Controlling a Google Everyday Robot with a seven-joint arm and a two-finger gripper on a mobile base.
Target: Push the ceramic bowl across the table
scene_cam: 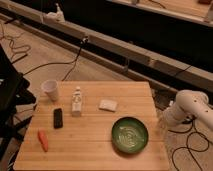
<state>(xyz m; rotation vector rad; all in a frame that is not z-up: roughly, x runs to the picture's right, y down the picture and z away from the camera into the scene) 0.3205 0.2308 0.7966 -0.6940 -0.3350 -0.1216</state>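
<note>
Bowl [129,134]: upright on table [95,150], front right, near the right edge. Placed within easy reach of the arm, probably for a leftward shove.
Gripper [168,118]: off the table's right edge, near the bowl but apart from it; open or closed, cannot tell.
Cup [50,90], bottle [76,101], black slab [58,118], orange piece [43,140], white pad [108,104]: left and rear, apart from the bowl.

Ceramic bowl [130,135] lay near the table's [95,147] right edge.
The gripper [166,118] hung just off that edge; a white cup [50,90] stood at the far-left corner.
</note>
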